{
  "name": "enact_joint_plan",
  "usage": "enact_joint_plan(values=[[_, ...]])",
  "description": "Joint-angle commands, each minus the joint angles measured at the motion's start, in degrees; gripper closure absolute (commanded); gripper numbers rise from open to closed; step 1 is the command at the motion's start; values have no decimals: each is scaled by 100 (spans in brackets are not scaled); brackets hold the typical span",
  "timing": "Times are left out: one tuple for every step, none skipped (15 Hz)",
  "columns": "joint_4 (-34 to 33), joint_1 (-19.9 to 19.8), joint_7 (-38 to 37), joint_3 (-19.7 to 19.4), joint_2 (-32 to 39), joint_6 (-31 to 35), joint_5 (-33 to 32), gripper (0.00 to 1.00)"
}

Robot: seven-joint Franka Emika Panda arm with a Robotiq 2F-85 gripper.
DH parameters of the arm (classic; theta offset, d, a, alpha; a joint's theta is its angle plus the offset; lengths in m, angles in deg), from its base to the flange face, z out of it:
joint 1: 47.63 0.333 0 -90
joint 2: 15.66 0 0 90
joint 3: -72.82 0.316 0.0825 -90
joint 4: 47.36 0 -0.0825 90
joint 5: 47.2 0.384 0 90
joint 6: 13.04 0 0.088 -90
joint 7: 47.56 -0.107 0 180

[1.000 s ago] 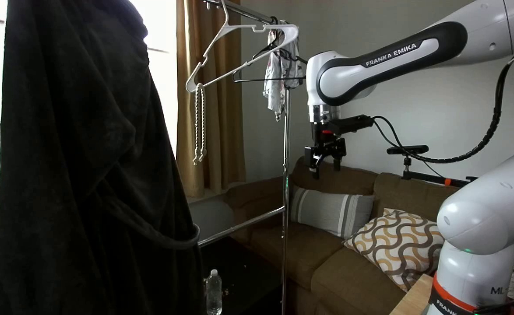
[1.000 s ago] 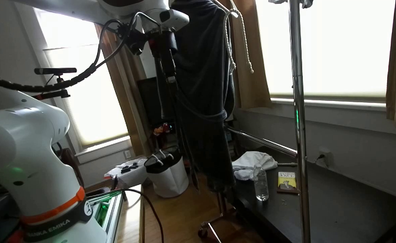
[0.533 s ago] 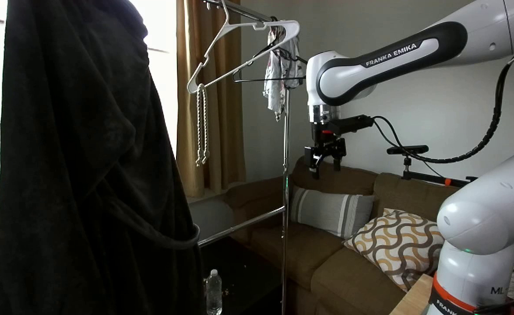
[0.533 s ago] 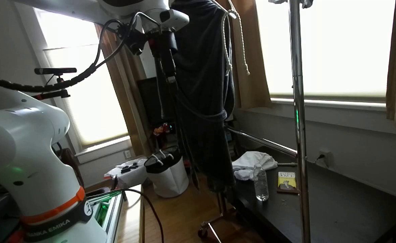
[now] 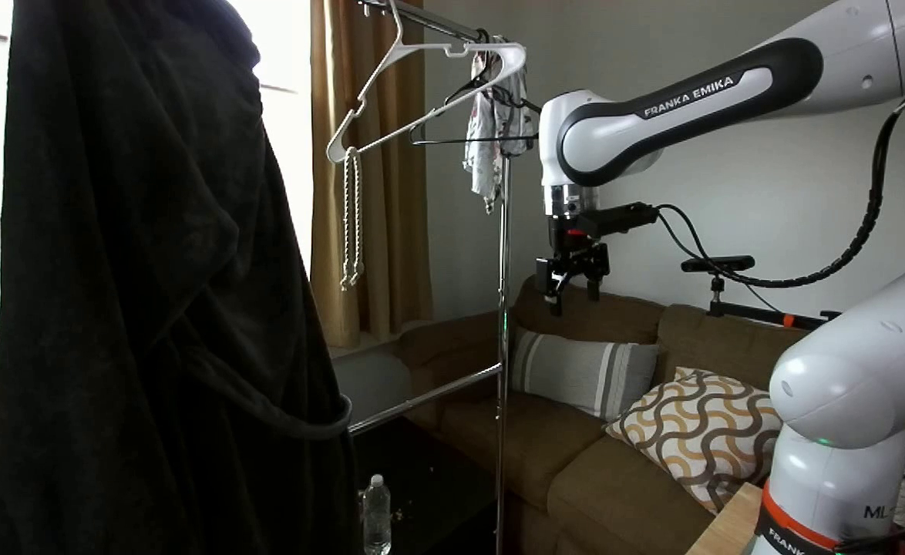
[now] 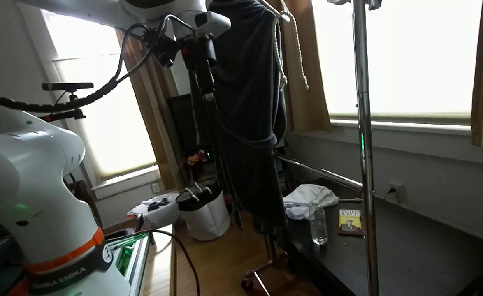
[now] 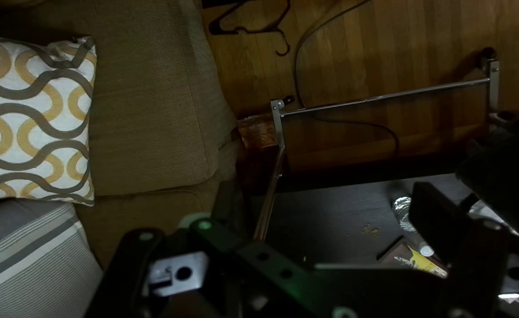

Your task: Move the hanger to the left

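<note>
A white hanger (image 5: 398,52) hangs from the rack's top rail (image 5: 441,23). A pale cord (image 5: 351,216) is looped over its left end. In an exterior view only its end (image 6: 286,17) shows, with the cord (image 6: 301,61). A black hanger (image 5: 472,140) hangs behind it, next to a patterned cloth (image 5: 483,154). My gripper (image 5: 574,301) points down, right of the rack post in that view, lower than the white hanger and apart from it. In the wrist view the gripper (image 7: 330,207) has its fingers wide apart with nothing between. The white hanger is out of the wrist view.
A dark robe (image 5: 159,308) hangs on the rack and also shows in an exterior view (image 6: 245,82). The rack post (image 6: 365,144) stands by a black table (image 6: 422,246) with a bottle (image 6: 318,224) and book (image 6: 350,222). A sofa (image 5: 614,486) stands behind.
The white hanger and its cord swing slightly right, then back left, in the view where the hanger shows whole. The arm and gripper have not visibly moved.
</note>
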Motion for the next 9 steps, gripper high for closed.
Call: enact_joint_plan(values=[[-13, 94, -47, -74, 15, -16, -47, 0], [-13, 94, -47, -74, 15, -16, -47, 0], [-13, 94, -47, -74, 15, -16, -47, 0], [-13, 94, -47, -74, 15, -16, -47, 0], [-13, 94, -47, -74, 15, -16, -47, 0], [-13, 94, -47, -74, 15, -16, -47, 0], [-13, 94, -47, -74, 15, -16, -47, 0], [-46, 84, -198, -16, 31, 15, -11, 0], [-145, 114, -476, 6, 67, 106, 281, 0]])
